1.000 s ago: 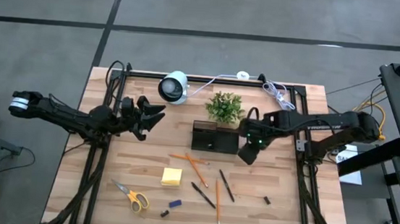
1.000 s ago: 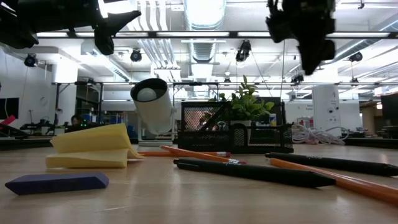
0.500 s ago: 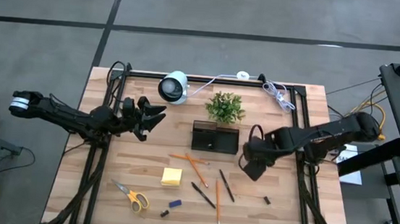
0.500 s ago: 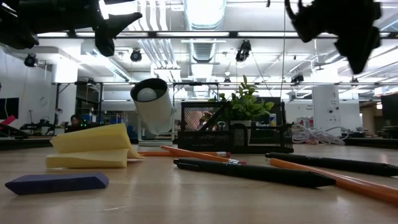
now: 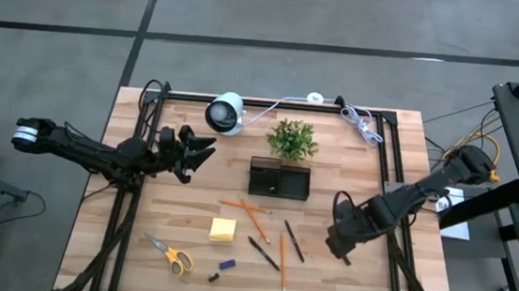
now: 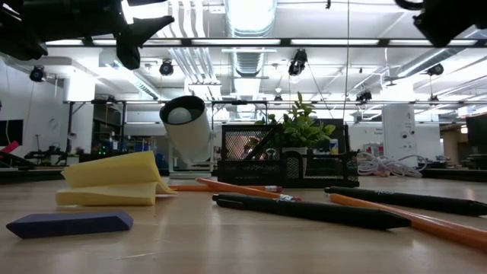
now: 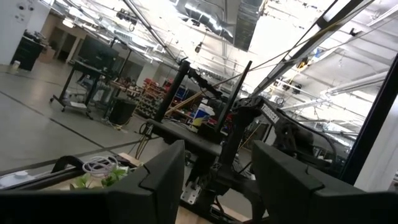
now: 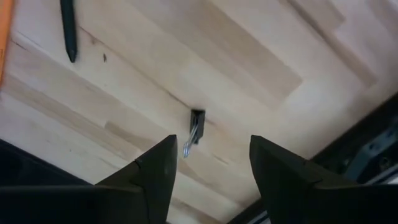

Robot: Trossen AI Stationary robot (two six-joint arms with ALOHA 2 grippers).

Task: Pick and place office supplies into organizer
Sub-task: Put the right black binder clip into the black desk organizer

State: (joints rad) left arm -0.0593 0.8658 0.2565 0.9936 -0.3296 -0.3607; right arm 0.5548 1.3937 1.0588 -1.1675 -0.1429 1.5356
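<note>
The right claw (image 5: 338,245) hung open over the worktop near its right edge, fingers wide, holding nothing. Between its fingers lay a small dark clip (image 8: 195,131), flat on the wood and well apart from the pens (image 5: 293,240). The clip looked tiny, light and hard, so it might slip; pinching it across its short sides seemed best. The black organizer (image 5: 279,179) sat by the plant (image 5: 291,138). The left claw (image 5: 193,149) waited open near the left edge.
</note>
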